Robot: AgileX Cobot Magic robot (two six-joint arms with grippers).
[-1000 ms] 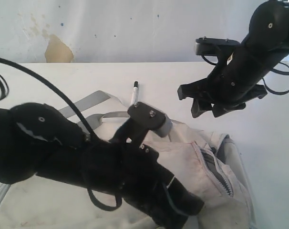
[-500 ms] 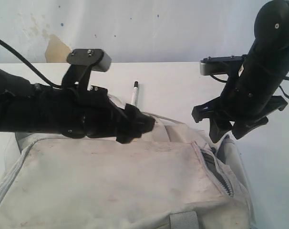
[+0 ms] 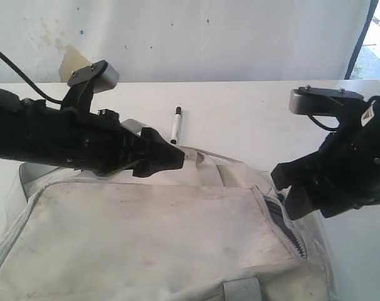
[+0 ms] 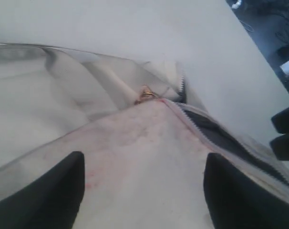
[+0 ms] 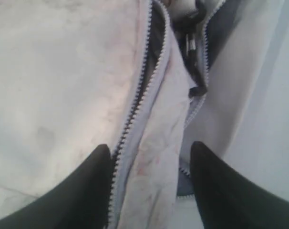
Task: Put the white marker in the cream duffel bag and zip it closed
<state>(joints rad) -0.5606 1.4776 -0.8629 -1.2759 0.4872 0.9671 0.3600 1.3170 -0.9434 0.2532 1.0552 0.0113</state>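
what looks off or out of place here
The white marker lies on the table next to the cream duffel bag, not inside it. The bag's zipper gapes open at one end, and its fabric carries faint reddish stains.

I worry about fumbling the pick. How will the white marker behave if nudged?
The white marker looks slim and round, lying flat on the table, so it would probably roll if pushed sideways. It seems light and rigid, likely easy to lift.
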